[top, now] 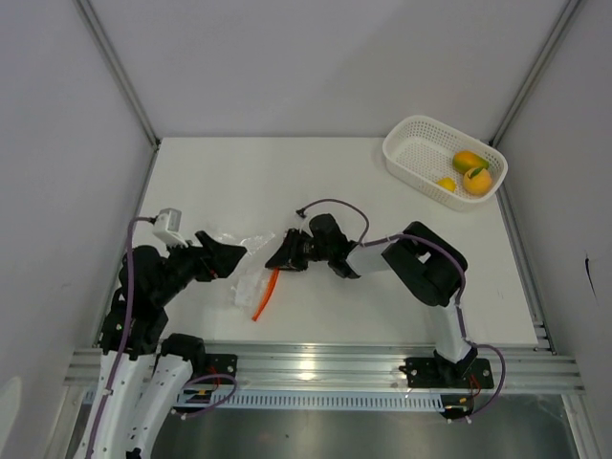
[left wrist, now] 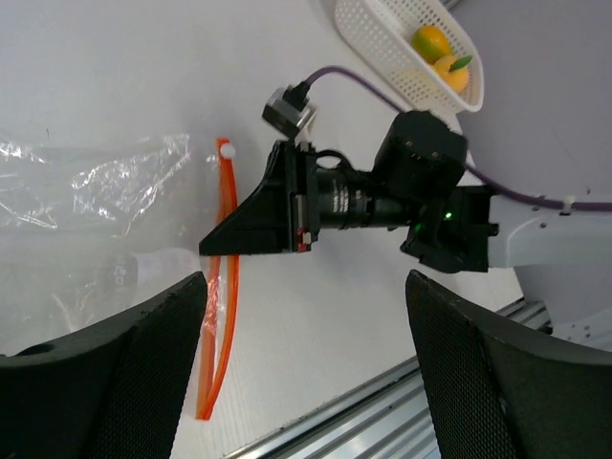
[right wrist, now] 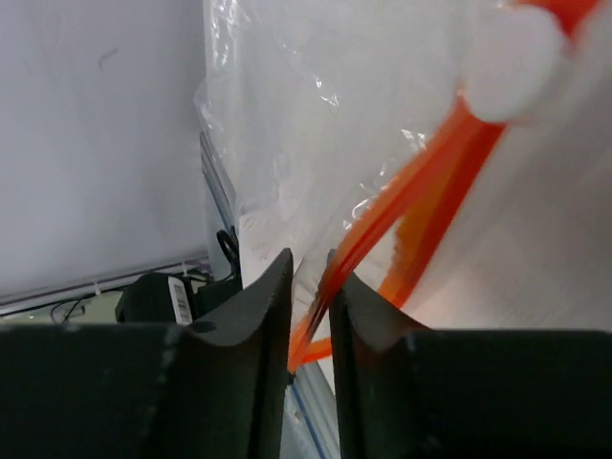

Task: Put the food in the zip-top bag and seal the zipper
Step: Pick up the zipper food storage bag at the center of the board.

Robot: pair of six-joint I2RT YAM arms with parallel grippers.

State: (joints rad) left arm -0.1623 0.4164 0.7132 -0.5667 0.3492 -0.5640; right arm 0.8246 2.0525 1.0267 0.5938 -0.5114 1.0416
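Right wrist: right pincer [right wrist: 308, 287] nips the thin orange zipper [right wrist: 421, 186] of the crinkly clear bag [right wrist: 287, 124]; left pincer [left wrist: 306, 287] gapes empty.

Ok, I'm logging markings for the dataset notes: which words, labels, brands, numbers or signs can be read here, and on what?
No text can be read in any view.
White barcode sticker on a black housing behind the bag: bars show, characters too small to read.
Clear crinkly plastic bag, its red-orange zipper strip, white perforated plastic basket: no print visible.
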